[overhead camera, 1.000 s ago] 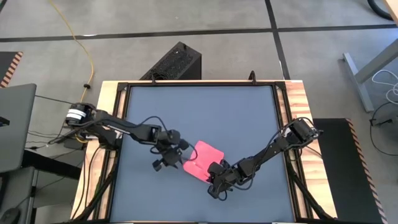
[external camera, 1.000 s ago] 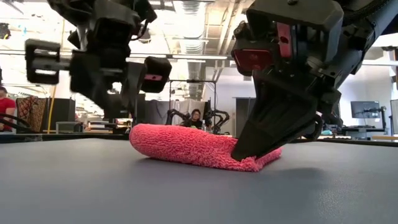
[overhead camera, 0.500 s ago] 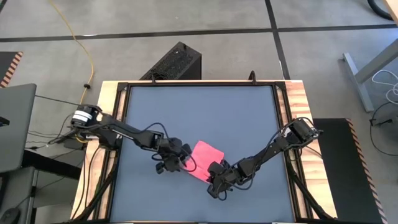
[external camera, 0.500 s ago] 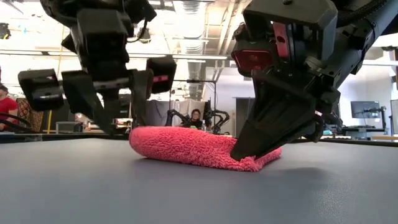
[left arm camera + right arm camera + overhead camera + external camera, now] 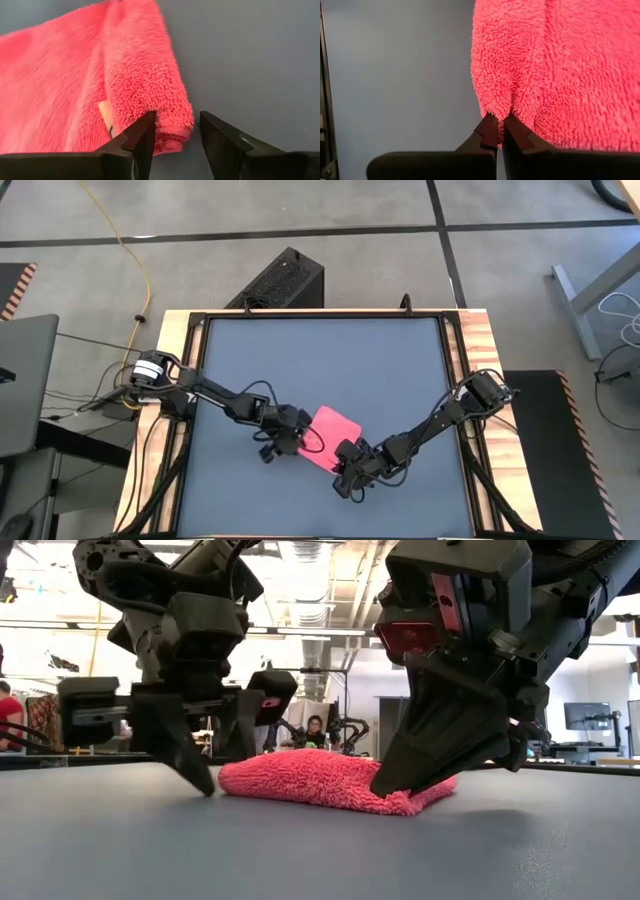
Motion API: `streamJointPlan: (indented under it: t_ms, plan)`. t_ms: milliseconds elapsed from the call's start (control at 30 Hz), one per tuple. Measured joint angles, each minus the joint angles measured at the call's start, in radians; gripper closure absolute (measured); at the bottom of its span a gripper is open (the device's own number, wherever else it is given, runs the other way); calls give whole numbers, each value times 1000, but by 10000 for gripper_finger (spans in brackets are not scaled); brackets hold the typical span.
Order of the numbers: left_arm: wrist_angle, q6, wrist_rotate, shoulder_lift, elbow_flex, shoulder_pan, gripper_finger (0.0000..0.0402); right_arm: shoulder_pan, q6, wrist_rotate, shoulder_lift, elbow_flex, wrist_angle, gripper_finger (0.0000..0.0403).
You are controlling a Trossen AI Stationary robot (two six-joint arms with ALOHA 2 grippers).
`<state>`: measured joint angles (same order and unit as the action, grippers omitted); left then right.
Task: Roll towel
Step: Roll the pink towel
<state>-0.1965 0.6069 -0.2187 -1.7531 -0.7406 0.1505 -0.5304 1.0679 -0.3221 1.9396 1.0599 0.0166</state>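
1. Right end effector [image 5: 499,131] is clamped tight on the towel [image 5: 328,434], pinching its edge down at the table [image 5: 320,360].
2. Left end effector [image 5: 176,131] stands open, fingers straddling the towel's rolled corner.

A small bright pink soft cloth [image 5: 330,436] lies on the dark grey tabletop [image 5: 320,370]. The 2 dark arms meet it: left gripper [image 5: 287,442] and right gripper [image 5: 350,462] at opposite edges.
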Motion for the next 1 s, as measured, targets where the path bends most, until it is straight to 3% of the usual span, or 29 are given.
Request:
streamJointPlan:
  t_ms: [167,300,400,533,733,867,1000]
  plan:
    - [-3,-83,53,-31,-1,-2,285,2,6,1,0,0,-1,378]
    - [-11,-237,49,-76,-4,-4,347,1,51,2,0,0,-4,378]
    - [-5,-332,-41,-84,-6,-22,389,-10,113,0,0,0,-5,378]
    - [46,-391,-217,-77,-11,-65,395,-25,193,-2,0,1,-4,378]
    - [290,-437,-475,-87,-94,-148,399,-34,253,-12,0,2,37,378]
    - [434,-437,-575,-87,-148,-185,399,-22,285,-13,0,2,46,378]
    - [506,-484,-589,-87,-175,-209,400,-1,347,1,0,3,35,378]
